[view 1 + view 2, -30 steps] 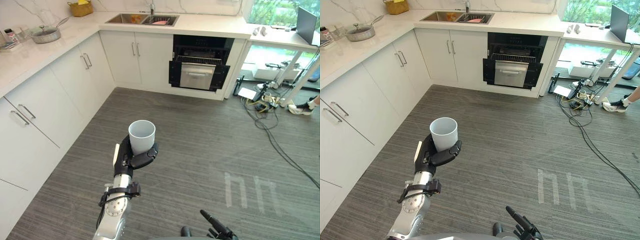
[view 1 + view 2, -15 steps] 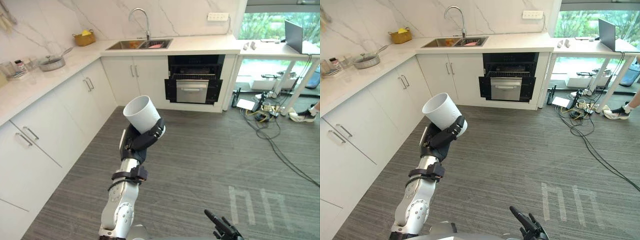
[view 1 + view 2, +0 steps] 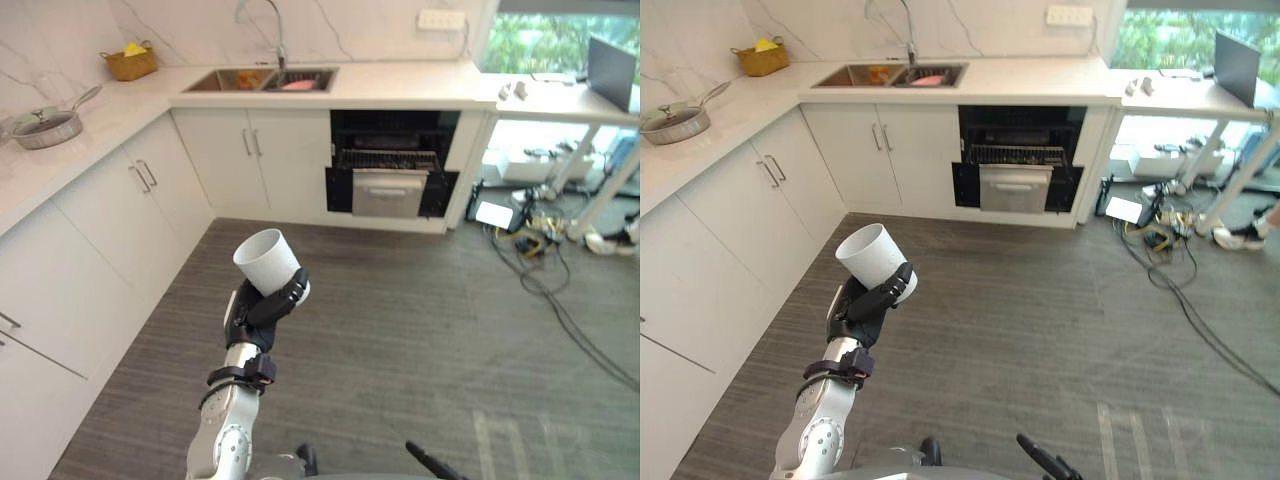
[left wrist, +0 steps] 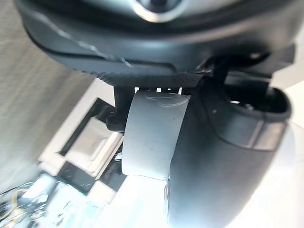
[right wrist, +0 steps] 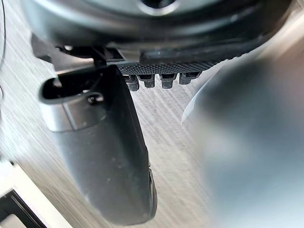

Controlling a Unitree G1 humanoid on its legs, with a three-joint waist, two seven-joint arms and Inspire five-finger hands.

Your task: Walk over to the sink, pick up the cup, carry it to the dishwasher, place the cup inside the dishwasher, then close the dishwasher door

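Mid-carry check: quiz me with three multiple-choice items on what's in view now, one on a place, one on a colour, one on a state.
1. Where is the cup? A in the sink; B in the left hand, above the floor; C on the counter.
2. What colour is the cup? A white; B blue; C red.
3. The dishwasher door is: A shut; B open; C taken off.
Answers: 1 B, the hand curls round it out over the grey planks; 2 A, its wall and rim are white; 3 B, the rack shows in the dark opening.
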